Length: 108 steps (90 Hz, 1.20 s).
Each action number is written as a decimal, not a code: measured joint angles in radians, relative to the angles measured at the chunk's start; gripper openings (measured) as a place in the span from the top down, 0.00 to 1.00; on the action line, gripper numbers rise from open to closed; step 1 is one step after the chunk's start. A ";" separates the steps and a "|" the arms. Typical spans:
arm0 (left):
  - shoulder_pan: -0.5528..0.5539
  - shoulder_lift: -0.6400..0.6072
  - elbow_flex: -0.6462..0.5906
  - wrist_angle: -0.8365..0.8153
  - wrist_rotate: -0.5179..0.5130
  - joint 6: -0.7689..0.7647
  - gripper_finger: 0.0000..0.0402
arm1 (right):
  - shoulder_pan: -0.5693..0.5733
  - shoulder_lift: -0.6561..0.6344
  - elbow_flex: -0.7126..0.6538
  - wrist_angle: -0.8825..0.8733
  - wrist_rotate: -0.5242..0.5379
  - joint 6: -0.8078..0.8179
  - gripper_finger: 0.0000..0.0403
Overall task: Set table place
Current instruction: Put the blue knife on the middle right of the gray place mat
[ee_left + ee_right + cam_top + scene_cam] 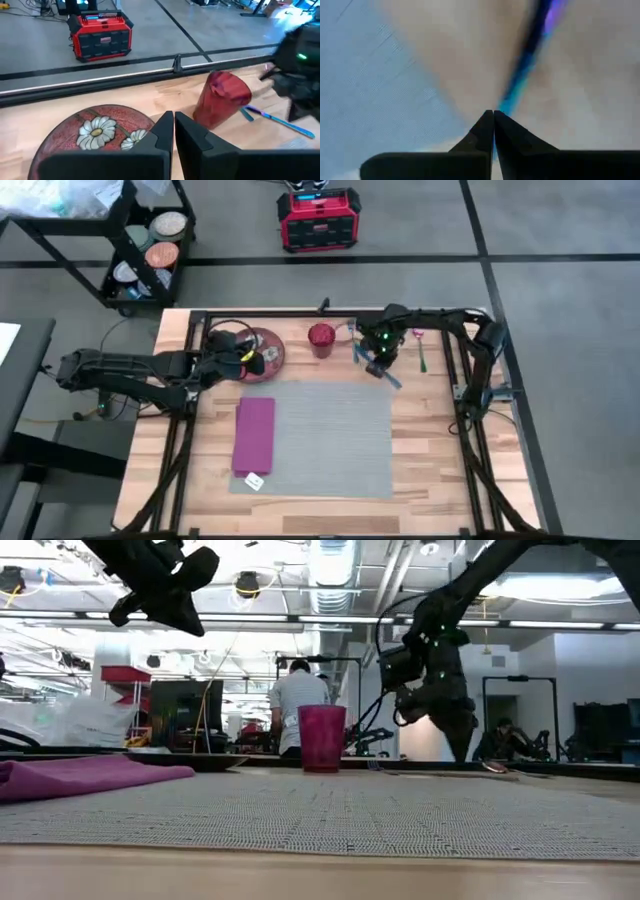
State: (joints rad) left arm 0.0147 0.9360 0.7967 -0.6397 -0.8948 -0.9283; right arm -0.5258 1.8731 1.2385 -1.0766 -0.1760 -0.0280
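Wooden planks make up the surface (430, 470), and on it we see the grey place (330, 440) laid flat with a magenta napkin (254, 434) along its left edge. We judge cutlery is being fetched: our right gripper (380, 369), fingers pressed together on a blue utensil (388, 376), sits just beyond the mat's far right corner. Next we must carry it onto the mat. Our left gripper (252, 358), fingers together and empty, hovers over the flowered plate (272, 348), near the red cup (321, 336).
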 joint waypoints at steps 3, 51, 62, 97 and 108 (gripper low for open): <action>0.000 0.000 0.000 0.000 0.000 0.000 1.00 | 0.015 -0.010 0.000 -0.015 0.005 0.000 1.00; -0.001 0.000 0.000 0.002 0.054 -0.063 1.00 | -0.159 0.003 0.021 0.264 0.119 -0.084 1.00; -0.001 0.000 0.000 0.002 0.055 -0.064 1.00 | -0.189 0.049 0.021 0.293 0.097 -0.094 1.00; -0.001 0.000 0.000 0.003 0.055 -0.071 1.00 | -0.047 0.053 0.017 0.239 -0.106 -0.125 1.00; -0.001 0.000 0.000 0.003 0.056 -0.071 1.00 | -0.013 -0.027 0.020 0.194 -0.118 -0.123 1.00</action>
State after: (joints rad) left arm 0.0135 0.9356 0.7971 -0.6371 -0.8391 -0.9997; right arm -0.5392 1.8459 1.2582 -0.8827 -0.2940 -0.1508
